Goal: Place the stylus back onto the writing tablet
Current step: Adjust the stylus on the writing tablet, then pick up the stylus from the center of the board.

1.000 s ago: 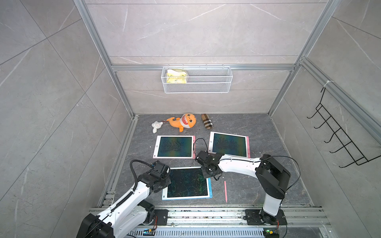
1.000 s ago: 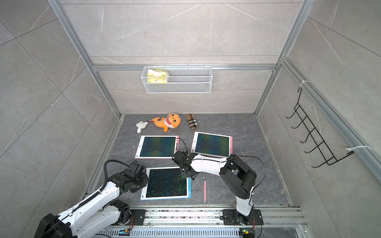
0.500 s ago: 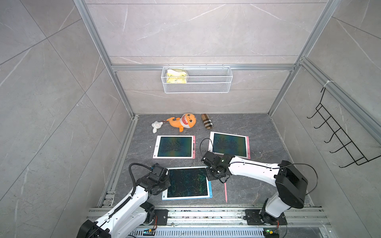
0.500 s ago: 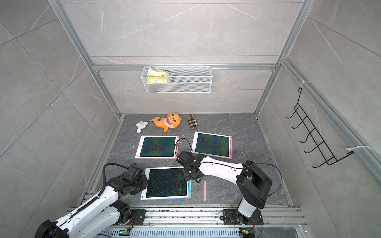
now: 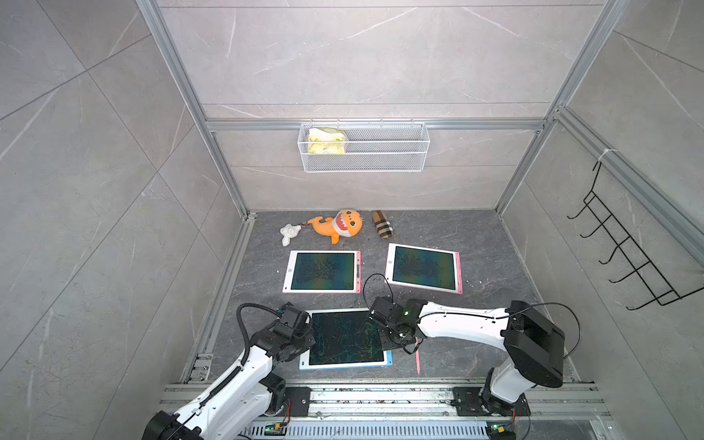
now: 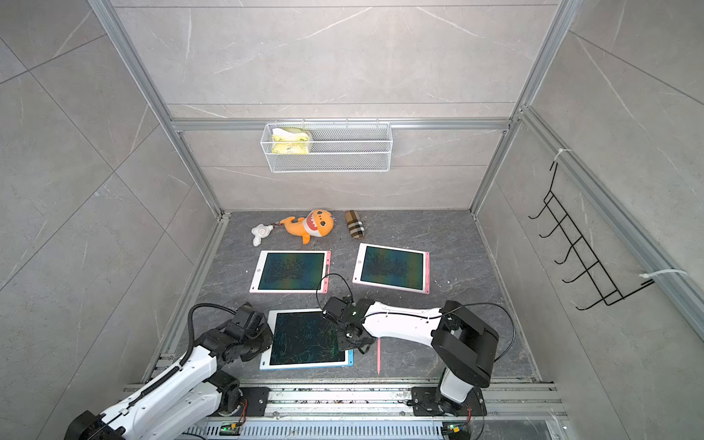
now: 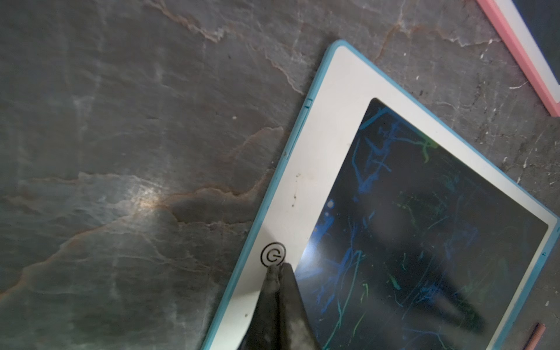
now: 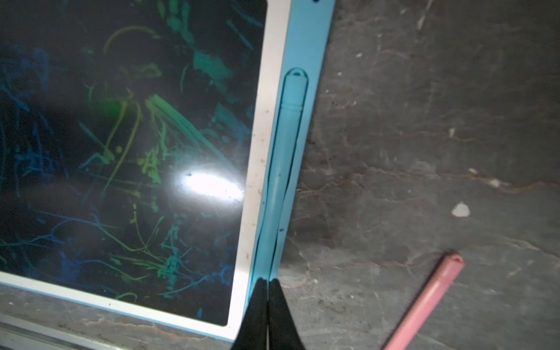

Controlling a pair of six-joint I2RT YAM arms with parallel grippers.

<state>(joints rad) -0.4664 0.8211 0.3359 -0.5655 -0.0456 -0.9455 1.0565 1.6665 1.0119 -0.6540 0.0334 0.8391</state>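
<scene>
You have only one sign clear enough to make out: a black ring (image 7: 272, 254) with a G-like stroke inside it, printed on the white bezel of the blue-edged writing tablet (image 7: 330, 127). In the left wrist view it sits just beyond the tips of the left gripper (image 7: 278, 268). In both top views the pink-edged tablet (image 5: 322, 271) (image 6: 291, 271) on the left side carries a small round mark (image 5: 289, 271) on its bezel, too small to read. You get no legible words, brand names or numbers anywhere.

Bright top views, dim soft wrist views, tablet (image 8: 136, 151) glare
</scene>
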